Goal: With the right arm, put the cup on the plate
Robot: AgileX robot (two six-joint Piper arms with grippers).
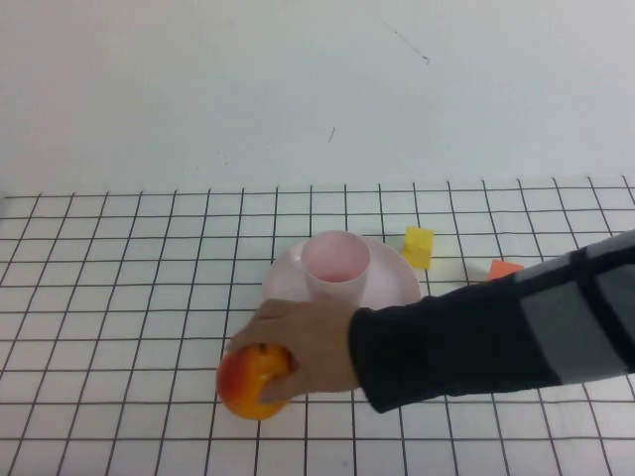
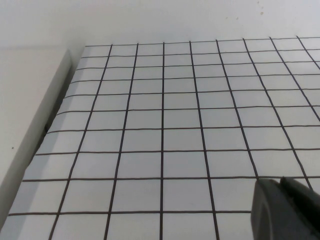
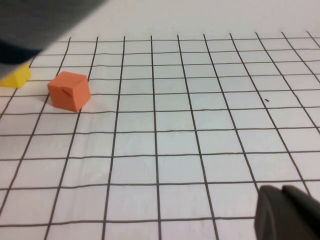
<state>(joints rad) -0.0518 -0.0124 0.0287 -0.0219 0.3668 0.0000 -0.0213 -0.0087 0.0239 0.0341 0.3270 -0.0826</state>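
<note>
Cup (image 1: 336, 263) upright on plate (image 1: 397, 283), mid-desk (image 1: 119, 297). Sleeved human hand (image 1: 303, 342) grips orange fruit (image 1: 253, 382) nearby, resetting scene. Right pincer (image 3: 287, 212) clenched, empty, parked; left pincer (image 2: 285, 207) parked, closure unclear.

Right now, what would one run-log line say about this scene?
cup: on plate | human hand: placing orange fruit | left gripper: parked, shut | right gripper: parked, shut
</note>
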